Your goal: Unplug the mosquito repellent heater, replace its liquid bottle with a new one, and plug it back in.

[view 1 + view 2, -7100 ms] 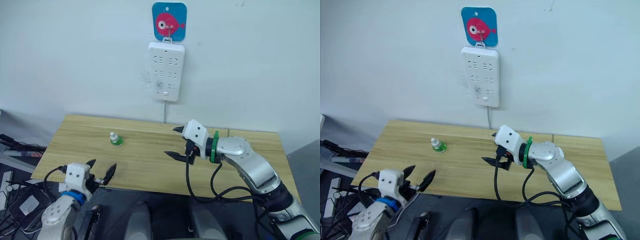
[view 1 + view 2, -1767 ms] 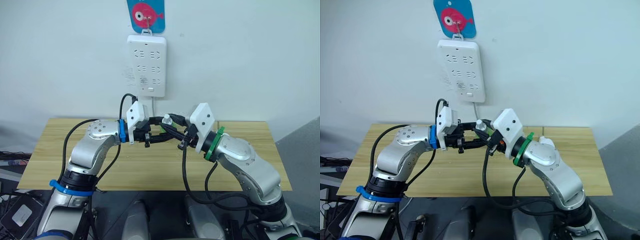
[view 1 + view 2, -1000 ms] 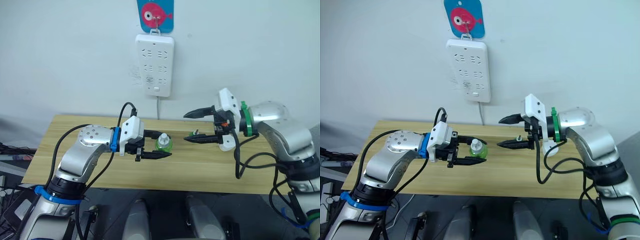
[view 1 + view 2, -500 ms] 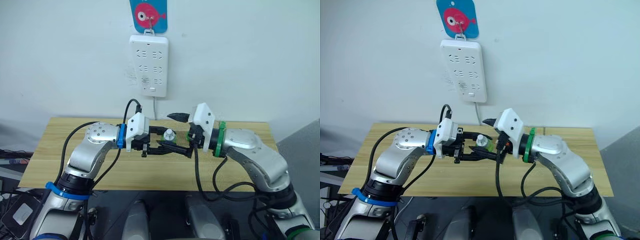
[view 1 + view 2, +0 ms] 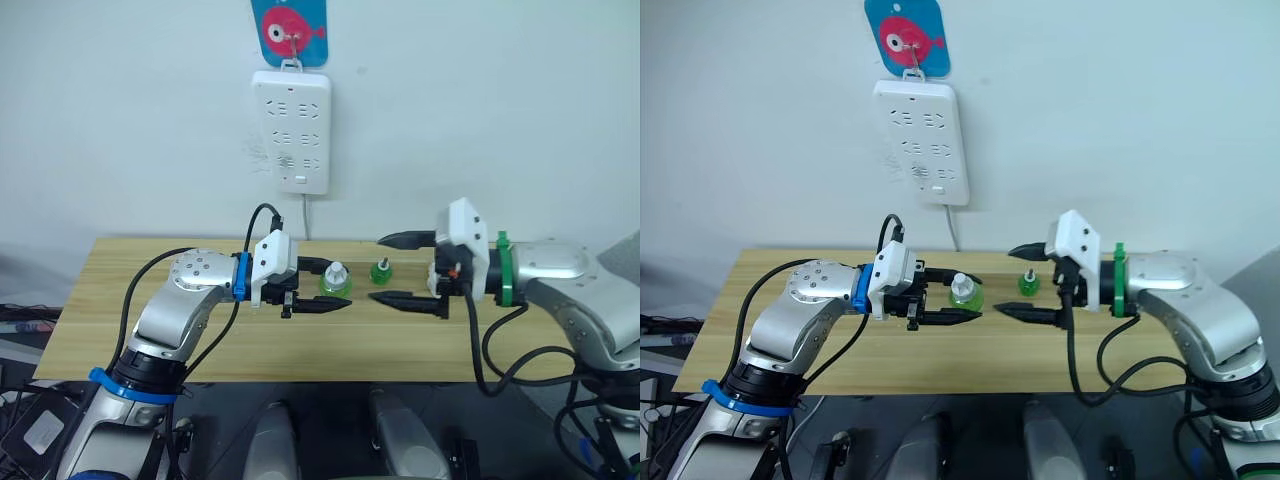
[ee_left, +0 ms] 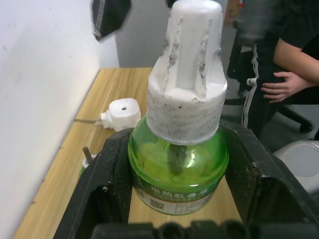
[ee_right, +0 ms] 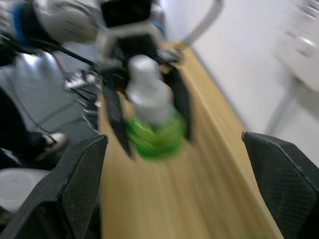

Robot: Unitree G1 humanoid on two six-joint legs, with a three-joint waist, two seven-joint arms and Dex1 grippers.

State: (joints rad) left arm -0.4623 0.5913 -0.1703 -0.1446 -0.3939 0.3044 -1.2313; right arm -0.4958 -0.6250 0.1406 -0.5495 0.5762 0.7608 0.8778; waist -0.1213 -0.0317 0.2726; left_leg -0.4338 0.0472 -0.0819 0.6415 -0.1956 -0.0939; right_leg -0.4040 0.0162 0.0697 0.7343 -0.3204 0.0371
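Note:
My left gripper [image 5: 331,287] is shut on a green liquid bottle [image 5: 335,280] with a white cap, held upright just above the wooden table [image 5: 120,300]; the left wrist view has that bottle [image 6: 179,164] clamped between both fingers. A second small green bottle [image 5: 381,271] with a dark wick stands on the table just beyond it. My right gripper [image 5: 1004,281] hangs open to the right of the held bottle, a short gap away, holding nothing. The mosquito repellent heater [image 6: 119,113], white with a dark round hole, lies on the table by the wall.
A white multi-socket power strip [image 5: 290,130] hangs on the wall under a blue fish hook [image 5: 289,22], its cord dropping behind the table. A seated person's hand [image 6: 279,89] and dark clothing are beyond the table's right end.
My right gripper has drawn back to the right, away from the capped bottle, and stays open. The left gripper still holds that bottle in about the same place.

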